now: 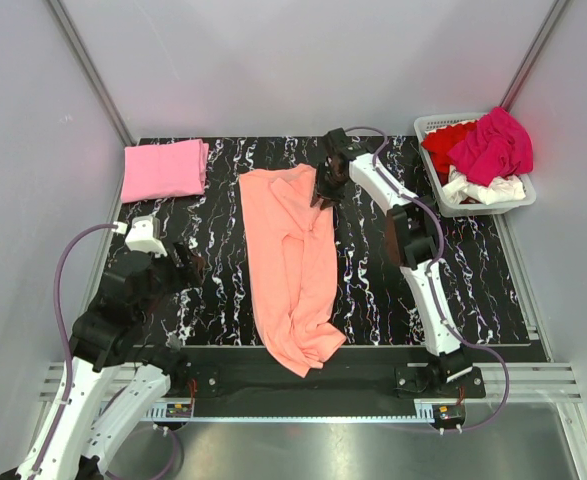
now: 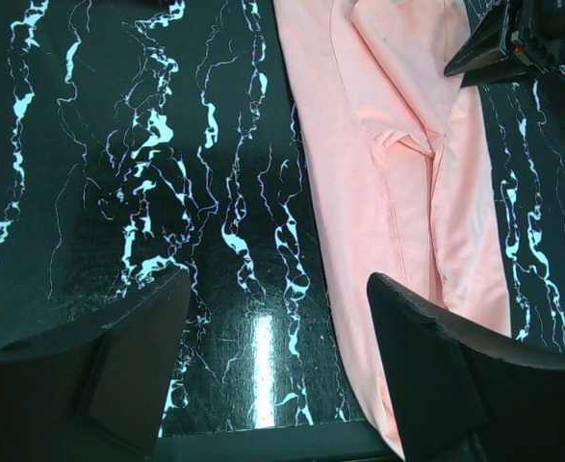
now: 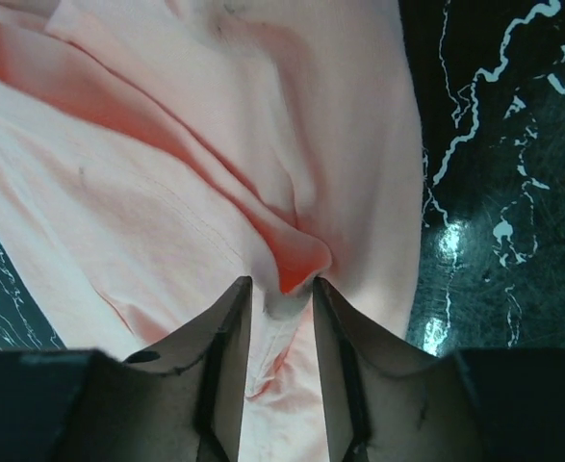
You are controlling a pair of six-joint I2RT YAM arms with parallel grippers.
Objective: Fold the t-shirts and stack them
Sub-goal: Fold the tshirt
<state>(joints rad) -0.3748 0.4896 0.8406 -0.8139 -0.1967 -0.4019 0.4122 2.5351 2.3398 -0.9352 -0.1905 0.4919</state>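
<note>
A salmon-orange t-shirt [image 1: 293,260] lies lengthwise down the middle of the black marbled table, folded narrow and rumpled at its near end. My right gripper [image 1: 325,190] is at the shirt's far right edge, closing on a fold of it [image 3: 296,265]. My left gripper [image 2: 277,337] is open and empty above bare table, left of the shirt [image 2: 398,173]; it shows at the near left in the top view [image 1: 185,262]. A folded light pink t-shirt [image 1: 163,168] lies at the far left. Magenta [image 1: 493,145], red [image 1: 445,140] and white [image 1: 488,190] shirts fill the basket.
The white slatted basket [image 1: 451,204] stands at the far right corner of the table. Grey walls enclose the table on three sides. A metal rail runs along the near edge [image 1: 303,385].
</note>
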